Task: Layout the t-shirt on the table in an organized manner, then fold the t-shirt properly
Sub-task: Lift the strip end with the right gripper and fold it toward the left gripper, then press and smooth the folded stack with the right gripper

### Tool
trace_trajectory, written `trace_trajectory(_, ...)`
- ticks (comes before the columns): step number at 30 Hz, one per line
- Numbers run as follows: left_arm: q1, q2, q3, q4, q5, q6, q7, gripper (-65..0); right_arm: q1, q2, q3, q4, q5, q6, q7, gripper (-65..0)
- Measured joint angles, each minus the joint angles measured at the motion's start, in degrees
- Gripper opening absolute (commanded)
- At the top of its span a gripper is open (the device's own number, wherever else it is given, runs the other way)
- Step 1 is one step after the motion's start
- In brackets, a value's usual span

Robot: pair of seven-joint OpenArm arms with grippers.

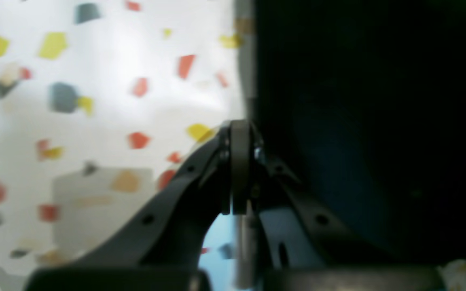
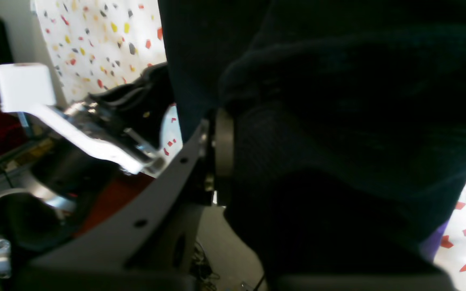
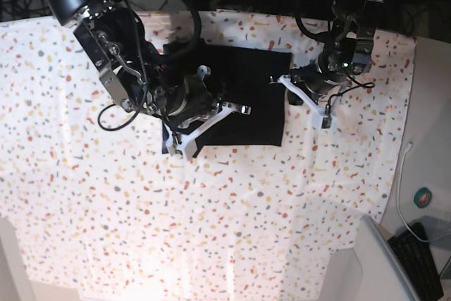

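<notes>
Black soft-fabric t-shirt [image 3: 246,96] lying folded at the far middle of the white speckled-cloth bench [image 3: 211,230], right gripper [image 2: 221,153] clenched on a bunched fold of its edge, left gripper [image 1: 239,169] clenched at the shirt's opposite edge, grasping nothing visible.

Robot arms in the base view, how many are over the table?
2: one arm at the t-shirt's left edge, the other arm at its right edge.

right tool [image 2: 221,157] half buried in t-shirt [image 3: 246,96]; left wrist view blurred
</notes>
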Motion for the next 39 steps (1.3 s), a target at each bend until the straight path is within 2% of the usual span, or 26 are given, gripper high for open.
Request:
trace_trajectory(6,4.13,-0.68,-8.22,4.90,0.63,0.81,1.81,-65.0,0.24,-0.13,0.00,-1.31,-0.02,0.00,0.13,-65.0)
trace_trajectory(12,9.40,-4.04,-15.28,11.21,0.37,0.39,1.57,-65.0,0.33,-0.42,0.09,-1.33,-0.02,-0.02,0.07,-65.0)
trace_trajectory(13,10.38,-4.07,-17.05,11.69,0.37,0.39,1.49,-65.0,0.35,-0.46,0.11,-1.33,-0.07,0.00,0.20,-59.6)
trace_trajectory(15,12.00,-3.96,-20.92,11.96,0.37,0.15,1.75,-65.0,0.33,-0.46,-0.09,-1.33,0.04,0.04,1.29,-44.4)
trace_trajectory(18,13.29,-3.78,-27.58,11.69,0.61,-6.34,2.32,-65.0,0.35,-0.39,-0.13,-1.33,-0.02,0.02,4.07,-26.6)
trace_trajectory(20,13.16,-3.61,-32.39,11.43,0.63,-9.49,5.92,-65.0,0.35,-0.42,-0.11,-1.33,0.00,0.02,4.46,-21.3)
trace_trajectory(23,12.57,-3.54,-38.58,9.46,0.76,-15.15,9.92,-65.0,0.33,-0.42,-0.33,-1.33,0.07,0.00,4.55,-21.2)
trace_trajectory(25,12.09,-3.45,-41.44,8.41,1.01,-17.55,11.17,-65.0,0.96,-0.20,-2.45,-1.36,-0.07,0.00,5.18,-21.2)
trace_trajectory(28,11.28,-3.39,-43.52,6.67,0.98,-19.30,10.84,-65.0,2.75,-0.63,-6.32,-2.60,0.37,0.02,5.29,-21.2)
trace_trajectory(32,11.34,-3.41,-43.74,6.36,0.85,-19.30,10.82,-65.0,4.68,-1.90,-11.61,-5.55,0.04,0.00,8.44,-21.2)
trace_trajectory(39,11.19,-3.39,-43.74,4.92,0.81,-19.32,10.71,-65.0,9.92,-4.35,-21.66,-7.23,0.35,0.02,8.17,-21.2)
